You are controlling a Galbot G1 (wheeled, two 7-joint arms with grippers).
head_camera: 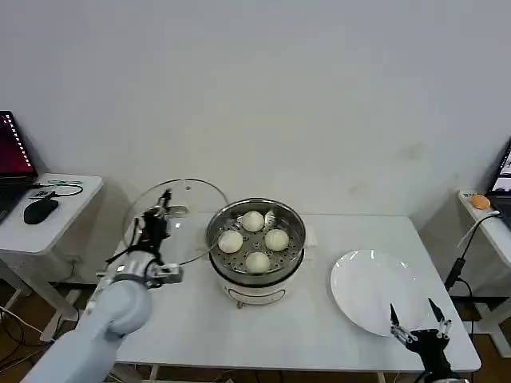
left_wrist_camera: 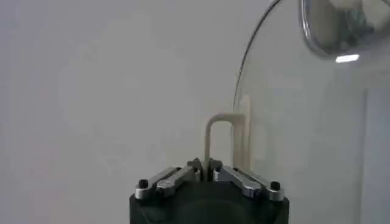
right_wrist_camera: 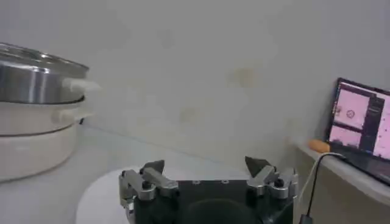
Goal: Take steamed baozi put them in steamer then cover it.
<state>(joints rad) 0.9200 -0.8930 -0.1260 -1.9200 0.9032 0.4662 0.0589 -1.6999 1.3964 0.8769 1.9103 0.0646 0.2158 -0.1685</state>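
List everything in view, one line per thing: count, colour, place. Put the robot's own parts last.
steamed baozi: four, cream-white, all inside the steamer.
steamer: one, shiny steel basket on a white base, table centre.
cover: one, clear glass with a pale handle, tilted up left of the steamer, held by its handle.
plate: one, white, table's right side.
table: one, white.
side table: one, white, far left, carrying a black mouse and a laptop.
left gripper: one, black and silver, shut on the cover's handle.
right gripper: one, black, open, at the plate's near edge.
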